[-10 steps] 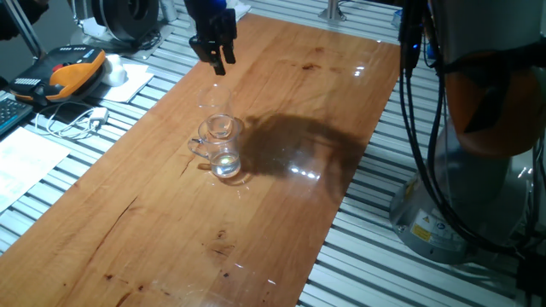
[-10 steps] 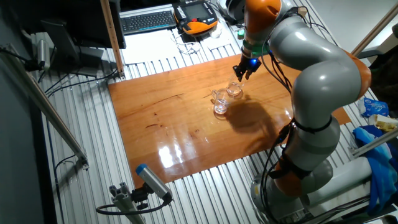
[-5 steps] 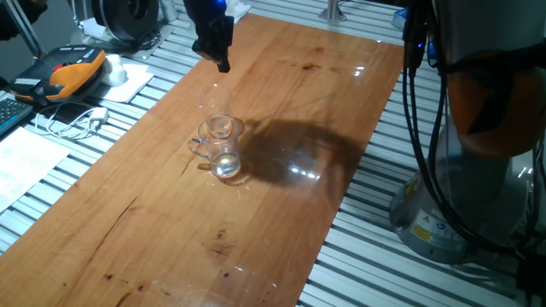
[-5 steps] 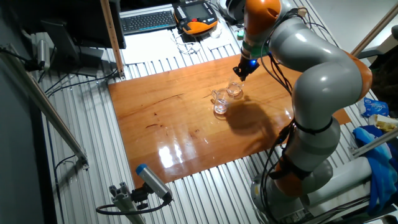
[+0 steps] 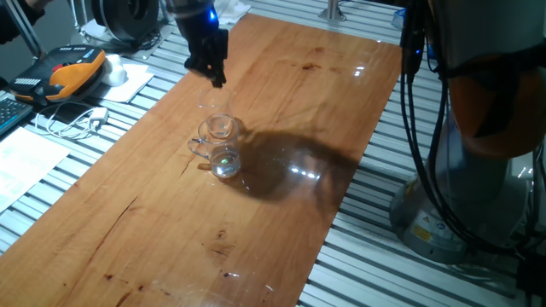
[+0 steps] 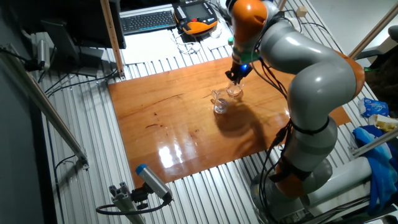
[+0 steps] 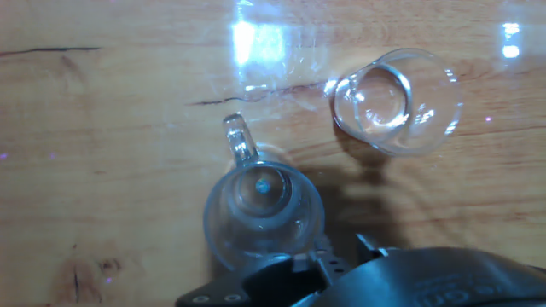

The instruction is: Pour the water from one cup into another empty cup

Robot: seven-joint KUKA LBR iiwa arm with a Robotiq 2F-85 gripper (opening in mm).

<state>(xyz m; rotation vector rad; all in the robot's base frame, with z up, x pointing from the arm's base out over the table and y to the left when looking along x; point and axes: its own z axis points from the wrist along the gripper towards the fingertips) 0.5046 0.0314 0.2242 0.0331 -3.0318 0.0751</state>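
Note:
The handled glass mug (image 5: 220,147) stands on the wooden table (image 5: 281,94), its loop handle to the left and a glint of water (image 5: 225,162) at its base. From above, the hand view shows the mug (image 7: 263,215) with the handle pointing away. The small handle-less tumbler (image 7: 397,98) stands upright just beside the mug and looks empty; it also shows in the other fixed view (image 6: 234,91). My gripper (image 5: 217,78) hangs a little above and beyond the two glasses, touching neither. It is nearly closed, with nothing between its fingers. Only the hand's dark body (image 7: 392,277) shows in the hand view.
An orange and black teach pendant (image 5: 68,68), white cables and papers (image 5: 26,162) lie on the slatted bench left of the table. The robot base (image 5: 478,170) and its hanging cables stand at the table's right edge. A keyboard (image 6: 148,20) sits behind.
The gripper has turned about its wrist and shifted a little left and down, closer to the two glasses. The mug and tumbler have not moved.

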